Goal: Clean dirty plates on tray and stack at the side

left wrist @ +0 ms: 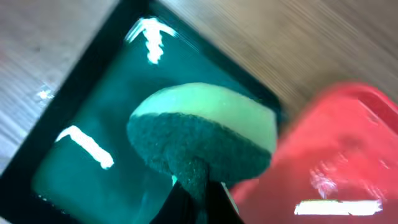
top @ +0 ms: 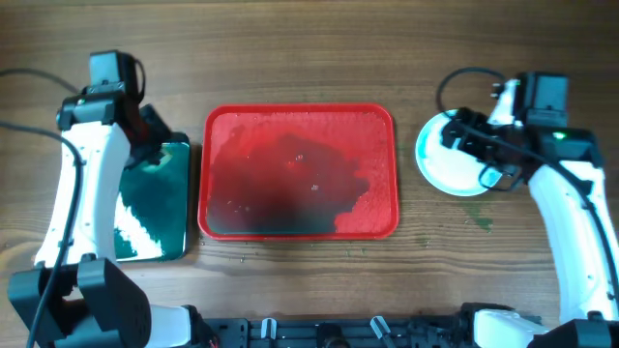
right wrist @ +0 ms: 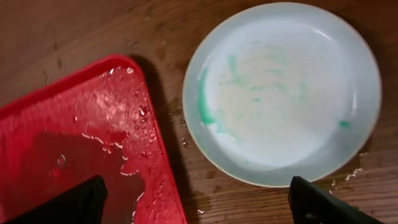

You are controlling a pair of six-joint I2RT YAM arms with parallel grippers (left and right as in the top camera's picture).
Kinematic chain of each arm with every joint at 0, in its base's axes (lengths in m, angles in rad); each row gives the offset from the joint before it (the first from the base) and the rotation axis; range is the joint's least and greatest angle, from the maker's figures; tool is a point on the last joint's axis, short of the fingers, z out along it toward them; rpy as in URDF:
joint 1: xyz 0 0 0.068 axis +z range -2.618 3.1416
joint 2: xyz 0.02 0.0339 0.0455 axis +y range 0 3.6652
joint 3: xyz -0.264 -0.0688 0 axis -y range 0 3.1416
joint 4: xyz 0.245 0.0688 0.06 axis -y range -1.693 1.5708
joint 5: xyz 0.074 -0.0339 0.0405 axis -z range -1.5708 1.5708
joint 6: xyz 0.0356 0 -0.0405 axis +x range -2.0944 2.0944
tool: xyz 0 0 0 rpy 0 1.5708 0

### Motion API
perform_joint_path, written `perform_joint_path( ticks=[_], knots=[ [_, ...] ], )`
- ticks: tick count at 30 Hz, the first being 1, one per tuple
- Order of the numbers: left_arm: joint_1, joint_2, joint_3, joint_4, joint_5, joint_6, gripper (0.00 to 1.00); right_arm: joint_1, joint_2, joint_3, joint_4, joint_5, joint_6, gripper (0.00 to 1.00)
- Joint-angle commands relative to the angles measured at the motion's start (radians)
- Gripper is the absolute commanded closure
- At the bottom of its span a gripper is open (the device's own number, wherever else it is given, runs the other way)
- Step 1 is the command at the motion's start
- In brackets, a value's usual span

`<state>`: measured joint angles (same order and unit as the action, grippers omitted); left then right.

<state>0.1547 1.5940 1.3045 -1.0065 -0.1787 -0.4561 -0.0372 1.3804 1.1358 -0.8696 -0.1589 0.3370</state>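
Overhead view: red tray sits mid-frame, wet, no plates on it. The plate lies on the table right of it, near but not touching. Right wrist view puts that plate upper right, with green streaks on its face and droplets around it; can't tell if others sit beneath. Right gripper hangs wide open, empty. Left gripper is clamped on the sponge above the black tray of green liquid. Expect the plate to be stiff, wet and slick, probably light. You should pinch its rim at the near edge, not the flat middle, and grip firmly since it could slide.
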Motion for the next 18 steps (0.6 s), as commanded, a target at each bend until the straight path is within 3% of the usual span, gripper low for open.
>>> perform_joint_path(
  ticks=[1, 6, 8, 9, 11, 12, 18],
  knots=[
    [0.085, 0.006, -0.126, 0.118, -0.072, -0.080, 0.96, 0.088, 0.043, 0.010, 0.025, 0.100, -0.023, 0.03],
    [0.112, 0.007, -0.323, 0.284, -0.073, -0.080, 0.91, 0.121, 0.106, 0.009, 0.039, 0.087, -0.019, 0.03],
    [0.112, 0.007, -0.372, 0.328, -0.072, -0.080, 0.80, 0.121, 0.108, 0.007, 0.039, 0.088, -0.022, 0.03],
    [0.112, 0.007, -0.377, 0.335, -0.072, -0.080, 0.68, 0.121, 0.108, 0.007, 0.039, 0.088, -0.022, 0.03],
    [0.112, 0.006, -0.373, 0.343, -0.072, -0.080, 0.10, 0.121, 0.108, 0.007, 0.039, 0.088, -0.022, 0.03],
    [0.112, 0.003, -0.354, 0.334, -0.072, -0.080, 0.00, 0.121, 0.108, 0.007, 0.039, 0.088, -0.023, 0.03],
    [0.099, -0.163, -0.025, 0.061, -0.039, -0.076, 0.00, 0.121, 0.028, 0.109, -0.031, 0.084, -0.093, 0.03]
  ],
)
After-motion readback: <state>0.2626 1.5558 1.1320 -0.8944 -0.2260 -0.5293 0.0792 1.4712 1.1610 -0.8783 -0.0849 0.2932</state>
